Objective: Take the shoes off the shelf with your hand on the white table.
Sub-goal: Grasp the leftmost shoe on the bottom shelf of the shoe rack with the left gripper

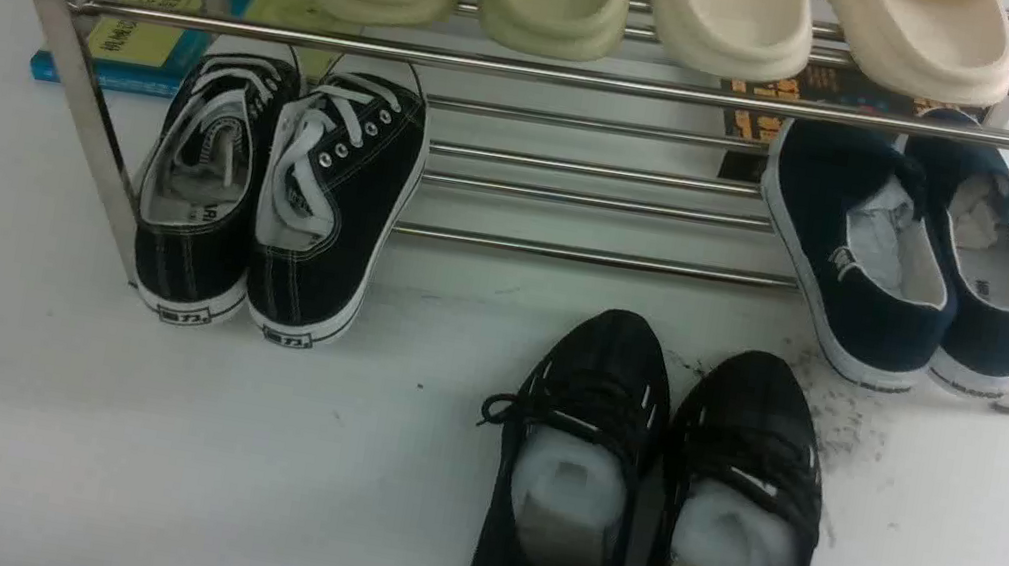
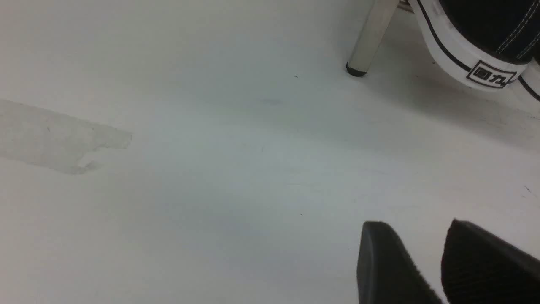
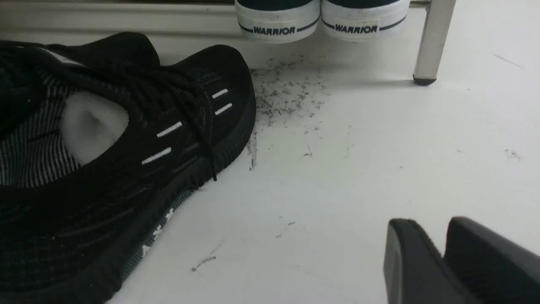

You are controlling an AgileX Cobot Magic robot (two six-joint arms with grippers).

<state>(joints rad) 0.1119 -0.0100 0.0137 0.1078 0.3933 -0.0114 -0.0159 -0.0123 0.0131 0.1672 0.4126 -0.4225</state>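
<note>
And the left tool (image 2: 415, 257) stands slightly spread over the table (image 2: 211, 190), the right (image 3: 434, 253) spread less! Beyond the left tool, the sneakers (image 1: 331, 195) sit on the rack (image 1: 538, 73); best widen first, straddle one heel squarely, pinch, lift gently clear.

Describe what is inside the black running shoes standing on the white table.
Each black running shoe holds pale, whitish stuffing at its opening. The toe ends are covered by the uppers, so whatever lies deeper cannot be seen.
</note>
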